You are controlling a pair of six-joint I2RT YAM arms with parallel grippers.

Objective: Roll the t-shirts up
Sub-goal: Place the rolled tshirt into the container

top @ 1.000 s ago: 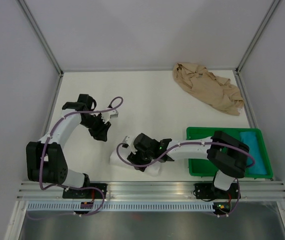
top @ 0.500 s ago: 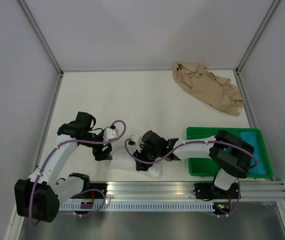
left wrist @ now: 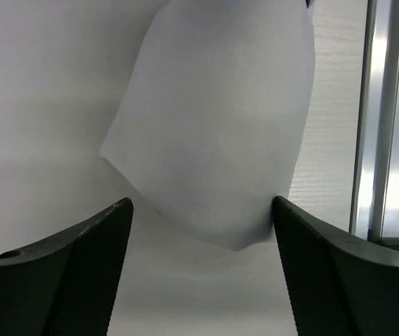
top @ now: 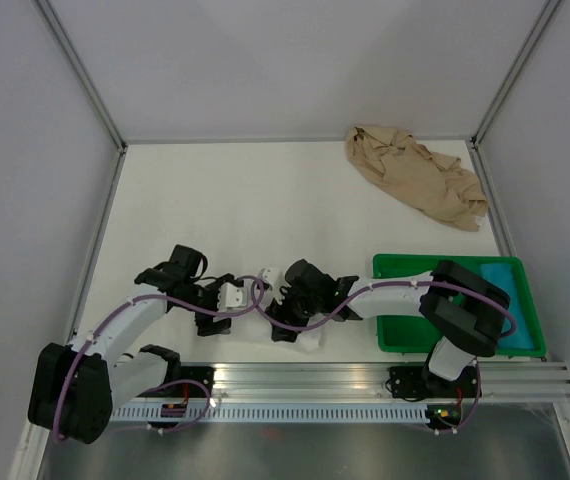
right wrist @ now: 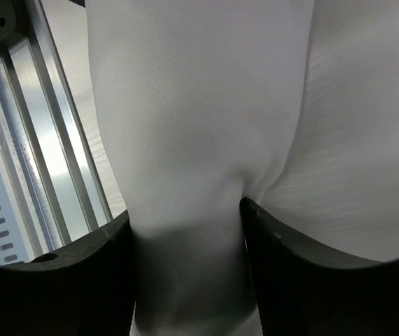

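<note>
The white t-shirt (top: pixel 309 341) lies as a small roll near the table's front edge, mostly hidden under both grippers. My right gripper (top: pixel 283 320) is open around it; in the right wrist view the cloth (right wrist: pixel 199 126) lies between the fingers, with the gripper (right wrist: pixel 185 224) low over the table. My left gripper (top: pixel 243 306) is open at the roll's left end. In the left wrist view the roll's end (left wrist: pixel 220 126) sits just ahead of the spread gripper (left wrist: pixel 201 204), touching the right finger (left wrist: pixel 325 273). The tan-beige t-shirt (top: pixel 415 178) lies crumpled at the back right.
A green plastic tray (top: pixel 402 266) stands at the front right, with blue cloth (top: pixel 505 300) in it, partly under the right arm. The aluminium rail (top: pixel 305 378) runs along the near edge, close to the roll. Grey walls enclose the table.
My left arm has swung from the middle left toward the front edge, bringing its open gripper to the left end of the white roll. My right gripper stays open around the roll.
</note>
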